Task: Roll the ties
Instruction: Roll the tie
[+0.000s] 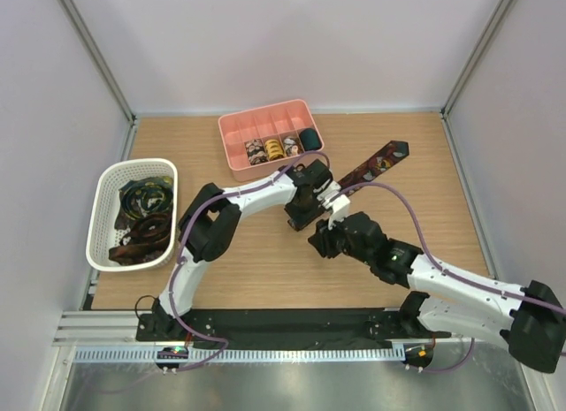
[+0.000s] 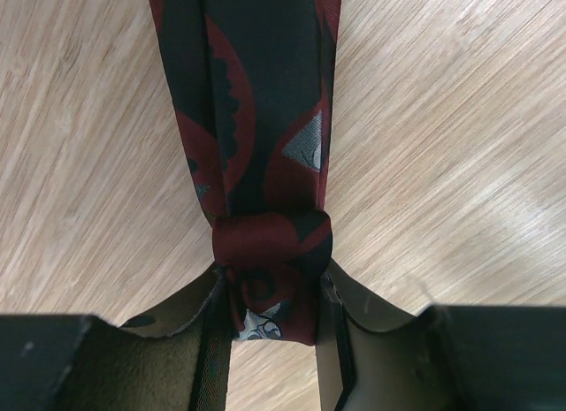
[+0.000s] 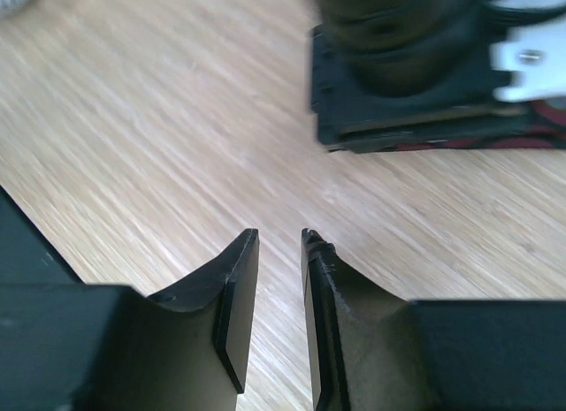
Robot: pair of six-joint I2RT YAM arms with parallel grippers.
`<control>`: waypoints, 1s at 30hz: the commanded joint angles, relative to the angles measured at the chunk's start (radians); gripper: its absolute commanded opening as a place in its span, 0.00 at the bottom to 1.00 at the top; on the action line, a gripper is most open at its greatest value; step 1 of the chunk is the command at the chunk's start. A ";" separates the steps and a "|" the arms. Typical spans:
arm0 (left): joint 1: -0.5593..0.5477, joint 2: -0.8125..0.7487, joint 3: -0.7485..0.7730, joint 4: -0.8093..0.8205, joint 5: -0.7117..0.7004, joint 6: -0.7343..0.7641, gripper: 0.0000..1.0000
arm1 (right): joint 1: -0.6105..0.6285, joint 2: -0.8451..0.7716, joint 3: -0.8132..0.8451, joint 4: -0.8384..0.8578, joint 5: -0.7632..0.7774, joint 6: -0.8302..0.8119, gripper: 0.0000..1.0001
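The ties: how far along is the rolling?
Done: four rolled ties sit in the pink tray. In hand: the left hand pinches the started roll of a red-and-black tie; the right hand is empty. Left: loose ties in the white basket.

**A robotics lab bench inside an enclosed test cell**

Plain white panels held in aluminium posts wall in a wooden tabletop on three sides. Two white-and-black robot arms, the left arm and the right arm, are bolted to a black base plate at its near edge. They trail purple cables, with a slotted cable duct and a sheet of bare metal in front. On the wood sit a white mesh basket of ties, a pink divided tray and one tie laid out flat.
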 commanded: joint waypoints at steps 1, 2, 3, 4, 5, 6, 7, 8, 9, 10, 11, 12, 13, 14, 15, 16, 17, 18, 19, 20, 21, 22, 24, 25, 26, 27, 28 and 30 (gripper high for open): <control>0.008 0.086 0.026 -0.211 0.001 -0.002 0.22 | 0.142 0.063 0.037 0.064 0.179 -0.151 0.34; 0.006 0.106 0.039 -0.228 0.006 -0.002 0.22 | 0.217 0.121 0.072 0.061 0.219 -0.175 0.33; 0.006 0.118 0.072 -0.261 0.010 -0.002 0.23 | 0.257 0.152 0.094 0.045 0.282 -0.197 0.34; 0.006 0.129 0.088 -0.280 0.012 -0.002 0.23 | 0.291 0.184 0.115 0.042 0.320 -0.237 0.34; 0.006 0.155 0.103 -0.294 0.019 -0.002 0.24 | 0.350 0.259 0.161 0.042 0.348 -0.254 0.34; 0.006 0.166 0.130 -0.320 0.029 -0.002 0.23 | 0.374 0.295 0.189 0.001 0.415 -0.261 0.34; 0.008 0.177 0.140 -0.329 0.035 -0.002 0.23 | 0.392 0.341 0.216 -0.016 0.443 -0.286 0.34; 0.006 0.184 0.148 -0.335 0.038 -0.002 0.23 | 0.412 0.379 0.279 -0.037 0.466 -0.301 0.34; 0.006 0.192 0.152 -0.341 0.045 -0.002 0.23 | 0.429 0.460 0.308 -0.077 0.491 -0.306 0.34; 0.006 0.194 0.157 -0.341 0.049 -0.002 0.23 | 0.437 0.499 0.339 -0.100 0.520 -0.312 0.34; 0.006 0.192 0.157 -0.341 0.053 -0.001 0.23 | 0.440 0.536 0.402 -0.125 0.538 -0.318 0.35; 0.006 0.195 0.160 -0.344 0.053 -0.002 0.23 | 0.446 0.618 0.436 -0.187 0.555 -0.321 0.39; 0.008 0.195 0.163 -0.348 0.049 -0.002 0.23 | 0.449 0.661 0.471 -0.224 0.618 -0.323 0.43; 0.006 0.194 0.164 -0.351 0.047 -0.002 0.23 | 0.451 0.716 0.558 -0.267 0.656 -0.320 0.49; 0.006 0.197 0.169 -0.363 0.046 -0.002 0.24 | 0.458 0.811 0.604 -0.372 0.702 -0.314 0.54; 0.006 0.201 0.175 -0.367 0.046 -0.002 0.23 | 0.457 0.864 0.646 -0.419 0.780 -0.308 0.54; 0.006 0.201 0.178 -0.372 0.046 -0.002 0.23 | 0.458 0.907 0.722 -0.464 0.805 -0.301 0.54; 0.008 0.204 0.180 -0.378 0.047 -0.002 0.23 | 0.460 0.941 0.753 -0.528 0.831 -0.294 0.54; 0.009 0.209 0.183 -0.381 0.050 -0.002 0.23 | 0.460 0.999 0.779 -0.548 0.841 -0.291 0.55; 0.008 0.210 0.192 -0.384 0.050 -0.001 0.23 | 0.460 1.022 0.819 -0.567 0.862 -0.288 0.55; 0.008 0.215 0.194 -0.387 0.052 -0.002 0.23 | 0.458 1.043 0.836 -0.588 0.868 -0.289 0.56; 0.008 0.215 0.198 -0.390 0.056 -0.002 0.23 | 0.458 1.059 0.848 -0.596 0.873 -0.289 0.57; 0.008 0.224 0.214 -0.404 0.062 -0.002 0.23 | 0.457 1.106 0.888 -0.619 0.904 -0.289 0.58; 0.008 0.226 0.220 -0.407 0.064 -0.002 0.23 | 0.455 1.120 0.899 -0.622 0.910 -0.297 0.58; 0.008 0.232 0.229 -0.421 0.075 -0.002 0.23 | 0.454 1.146 0.911 -0.617 0.923 -0.303 0.59; 0.008 0.235 0.233 -0.426 0.081 -0.002 0.23 | 0.455 1.156 0.913 -0.611 0.936 -0.310 0.59; 0.009 0.238 0.240 -0.432 0.085 -0.002 0.23 | 0.455 1.166 0.914 -0.604 0.948 -0.327 0.60; 0.008 0.252 0.256 -0.452 0.090 -0.029 0.23 | 0.448 1.194 0.918 -0.590 0.968 -0.337 0.61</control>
